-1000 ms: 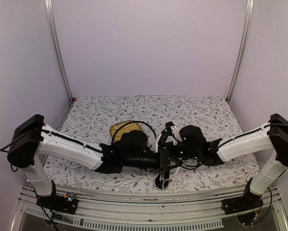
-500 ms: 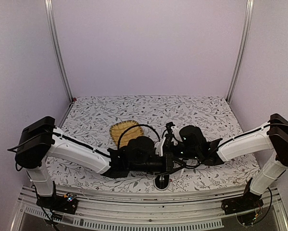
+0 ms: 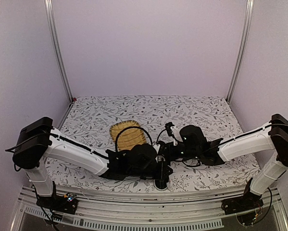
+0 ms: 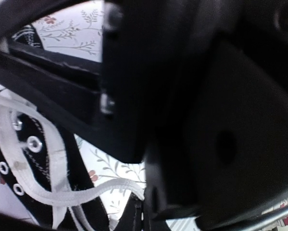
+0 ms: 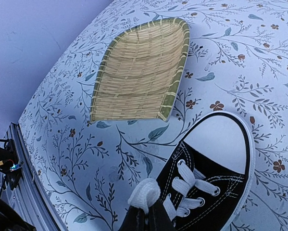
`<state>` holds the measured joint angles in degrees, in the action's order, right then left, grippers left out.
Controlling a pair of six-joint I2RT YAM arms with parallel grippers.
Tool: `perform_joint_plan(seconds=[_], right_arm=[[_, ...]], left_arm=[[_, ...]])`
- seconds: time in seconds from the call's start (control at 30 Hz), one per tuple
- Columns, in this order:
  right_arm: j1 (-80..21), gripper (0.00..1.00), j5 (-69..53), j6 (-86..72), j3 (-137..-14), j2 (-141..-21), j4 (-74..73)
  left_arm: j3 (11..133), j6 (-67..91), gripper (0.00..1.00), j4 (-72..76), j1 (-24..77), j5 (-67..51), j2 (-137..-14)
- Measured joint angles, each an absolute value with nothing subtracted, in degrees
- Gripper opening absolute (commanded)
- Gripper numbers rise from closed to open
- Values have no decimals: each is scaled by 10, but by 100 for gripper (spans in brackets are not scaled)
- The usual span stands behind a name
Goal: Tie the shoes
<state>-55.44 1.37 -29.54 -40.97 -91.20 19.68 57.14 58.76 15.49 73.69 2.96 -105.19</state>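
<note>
- We judge the knot not yet made: the right gripper (image 5: pixel 143 217) pinches the lace (image 5: pixel 144 194) beside the shoe (image 5: pixel 216 192).
- The left gripper (image 3: pixel 159 170) is closed; we cannot tell on what.
- Next we should draw the lace taut.

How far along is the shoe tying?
Done: nothing finished shows; the sneaker is laced through its eyelets, but no knot or bow is visible. In hand: the right gripper has its jaws shut on a bunched white lace. Another lace run lies slack across the shoe. Remaining: crossing, looping and cinching the bow, seemingly all of it.
</note>
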Motion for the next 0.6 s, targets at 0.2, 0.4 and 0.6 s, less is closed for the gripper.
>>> perform_joint_plan(seconds=[0.2,0.4,0.6], right_arm=[[-555,2,7,-295,-410,-911,195],[-554,2,7,-298,-410,-905,194],[-555,2,7,-300,-410,-897,192]], left_arm=[[573,578,4,139,736,35,-1050],[606,543,43,116,732,35,-1060],[567,474,56,119,727,24,-1018]])
